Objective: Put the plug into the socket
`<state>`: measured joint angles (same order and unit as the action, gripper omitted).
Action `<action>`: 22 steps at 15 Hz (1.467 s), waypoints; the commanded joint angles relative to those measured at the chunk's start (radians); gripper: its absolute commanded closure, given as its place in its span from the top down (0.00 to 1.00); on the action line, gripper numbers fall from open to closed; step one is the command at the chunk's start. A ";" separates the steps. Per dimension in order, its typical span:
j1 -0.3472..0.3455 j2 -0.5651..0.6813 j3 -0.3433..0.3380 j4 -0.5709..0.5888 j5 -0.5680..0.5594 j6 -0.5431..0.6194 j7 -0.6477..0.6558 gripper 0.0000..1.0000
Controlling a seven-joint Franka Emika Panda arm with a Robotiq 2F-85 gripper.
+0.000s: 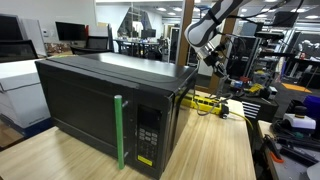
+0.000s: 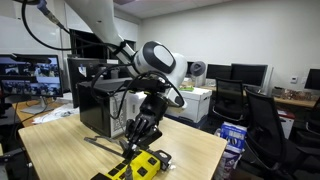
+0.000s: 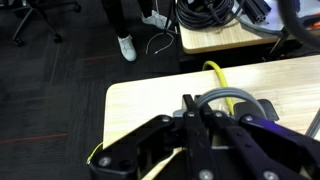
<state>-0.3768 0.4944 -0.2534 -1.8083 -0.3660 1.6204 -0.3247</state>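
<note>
The socket, a long yellow power strip, lies on the wooden table beside the black microwave. My gripper hangs tilted just above the strip, close to it. In the wrist view the gripper is shut, its black fingers pressed together on a small grey plug. A grey cord arcs away from the tips to a dark block. A thin yellow band runs from the far table edge toward the fingers. Some outlet openings are visible beside the gripper.
The microwave has a green handle and stands close by the strip. Cluttered benches and office chairs surround the table. The table's edge lies just past the gripper, with dark floor beyond.
</note>
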 commanded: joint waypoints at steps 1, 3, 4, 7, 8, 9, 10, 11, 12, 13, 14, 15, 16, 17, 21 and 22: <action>-0.003 0.026 0.020 -0.010 0.014 0.007 -0.021 0.05; -0.004 0.023 0.024 -0.014 0.011 0.009 -0.030 0.31; -0.004 0.024 0.026 -0.016 0.012 0.012 -0.035 0.34; -0.003 0.045 0.042 -0.018 0.012 0.017 -0.040 0.52; -0.003 0.054 0.047 -0.018 0.012 0.020 -0.040 0.58; -0.002 0.063 0.051 -0.017 0.012 0.022 -0.041 0.65; -0.002 0.070 0.053 -0.015 0.012 0.023 -0.040 0.72; -0.001 0.075 0.054 -0.013 0.009 0.024 -0.038 0.79; 0.000 0.082 0.054 -0.008 0.008 0.021 -0.035 0.84; 0.002 0.087 0.053 -0.005 0.004 0.018 -0.027 0.92; 0.006 0.090 0.050 -0.004 -0.003 0.016 -0.020 0.67; 0.008 0.089 0.047 -0.004 -0.010 0.018 -0.014 0.55; 0.009 0.089 0.045 -0.004 -0.015 0.019 -0.009 0.50; 0.007 0.089 0.044 -0.003 -0.016 0.023 -0.012 0.44; -0.006 0.104 0.038 0.023 -0.019 0.029 -0.035 0.15; -0.010 0.106 0.037 0.027 -0.019 0.034 -0.041 0.08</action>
<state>-0.3768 0.5864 -0.2091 -1.7987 -0.3703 1.6354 -0.3313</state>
